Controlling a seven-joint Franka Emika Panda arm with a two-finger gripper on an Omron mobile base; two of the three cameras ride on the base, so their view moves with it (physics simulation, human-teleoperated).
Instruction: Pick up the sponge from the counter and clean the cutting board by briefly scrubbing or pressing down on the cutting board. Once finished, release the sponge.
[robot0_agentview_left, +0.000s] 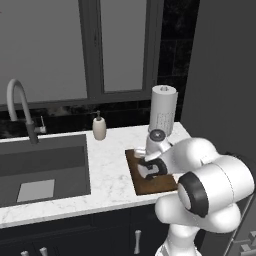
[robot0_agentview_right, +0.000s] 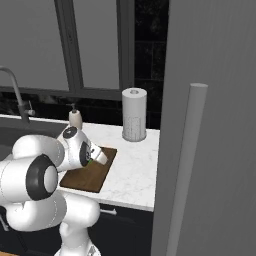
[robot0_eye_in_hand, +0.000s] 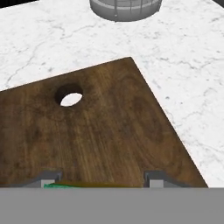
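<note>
Sponge clamped over board

Sink (robot0_agentview_left: 45, 170) left on the counter (robot0_agentview_left: 112, 170), soap bottle (robot0_agentview_left: 99, 126) behind. Sponge (robot0_eye_in_hand: 65, 185) pinched between the gripper (robot0_eye_in_hand: 103, 178) jaws, low over the board (robot0_eye_in_hand: 100, 131) near its hole (robot0_eye_in_hand: 69, 95). Paper towel roll (robot0_agentview_right: 134, 114) right, behind the board.

No readable text or labels, faint grid marks on the paper towel roll (robot0_agentview_right: 134, 114) perhaps, illegible
</note>
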